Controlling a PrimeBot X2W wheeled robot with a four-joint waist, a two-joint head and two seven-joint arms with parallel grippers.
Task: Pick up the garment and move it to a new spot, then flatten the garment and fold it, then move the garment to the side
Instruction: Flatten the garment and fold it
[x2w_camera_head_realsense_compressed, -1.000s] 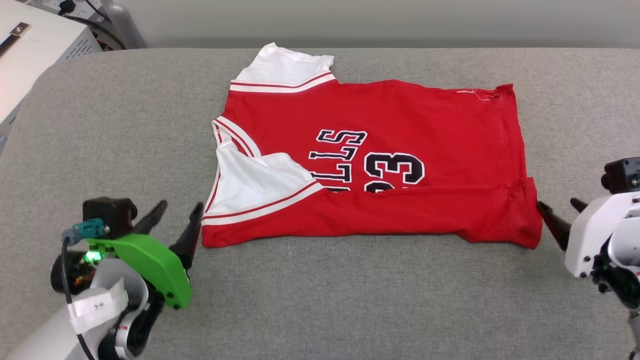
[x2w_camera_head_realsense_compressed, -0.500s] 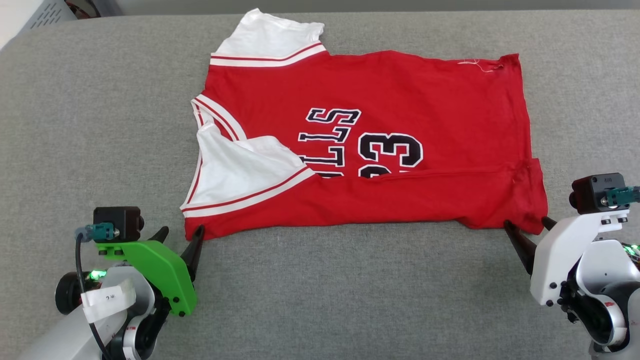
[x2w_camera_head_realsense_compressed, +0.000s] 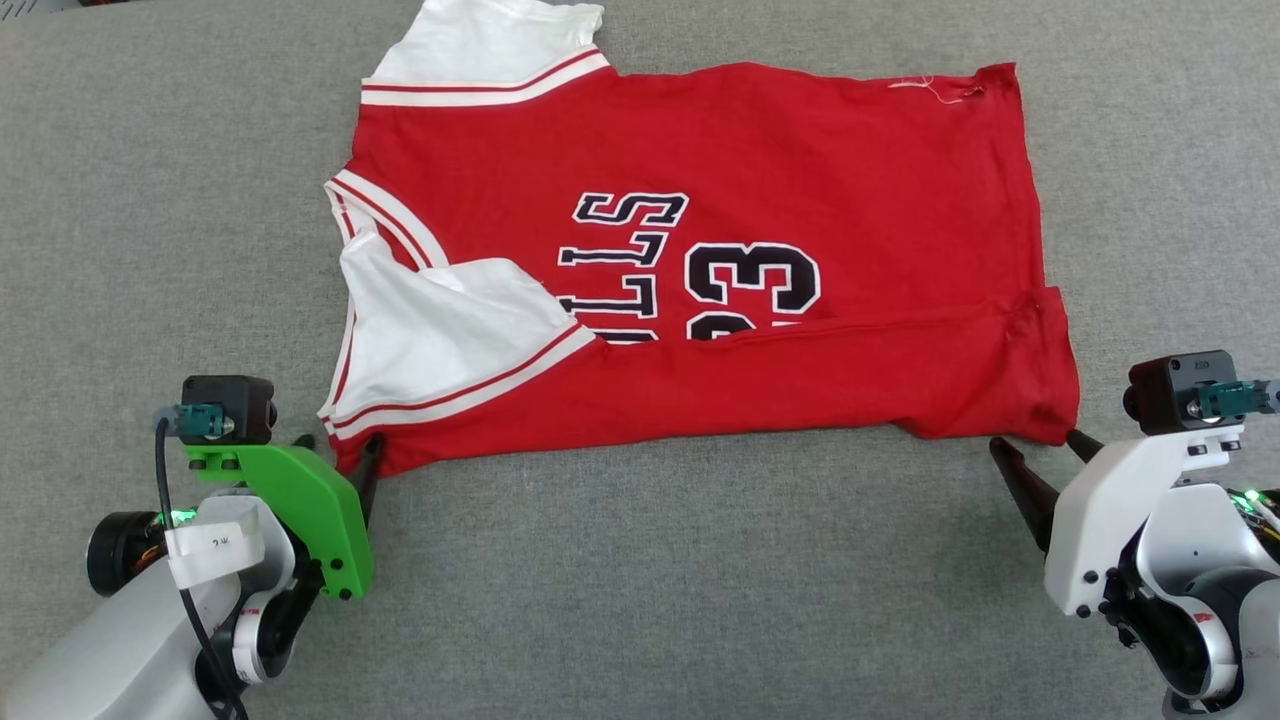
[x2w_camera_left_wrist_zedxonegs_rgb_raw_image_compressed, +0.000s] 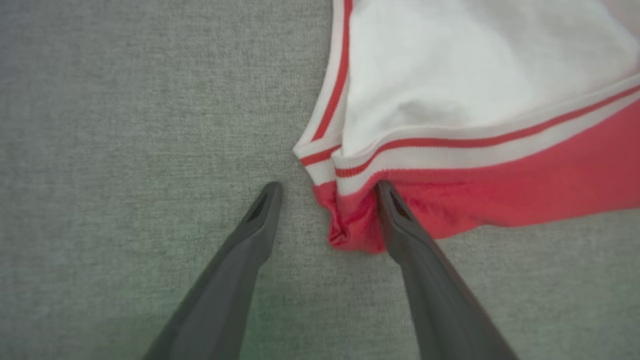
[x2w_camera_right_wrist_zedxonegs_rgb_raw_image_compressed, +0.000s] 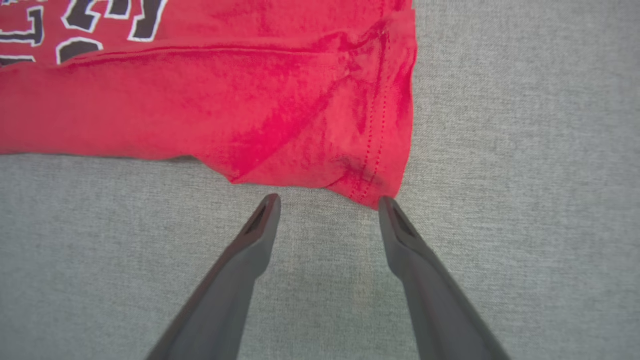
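In the head view, the red Bulls jersey (x2w_camera_head_realsense_compressed: 760, 150) lies spread on the grey cloth-covered surface (x2w_camera_head_realsense_compressed: 650, 580). Its neck points to the robot's left and its hem to the right, and the near long edge is folded up over the lower print. The left gripper (x2w_camera_head_realsense_compressed: 340, 442) sits at the near shoulder corner and the right gripper (x2w_camera_head_realsense_compressed: 1033, 440) at the near hem corner.

In the left wrist view, the fingers stand apart with the red corner (x2w_camera_left_wrist_zedxonegs_rgb_raw_image_compressed: 350, 225) between them, and one finger lies against the cloth.

In the right wrist view, the fingers are spread wide, with the hem corner (x2w_camera_right_wrist_zedxonegs_rgb_raw_image_compressed: 380, 190) just at one tip, unclamped.

my head view's top edge cuts one sleeve of the garment (x2w_camera_head_realsense_compressed: 760, 130); its folded flap hides part of the print.
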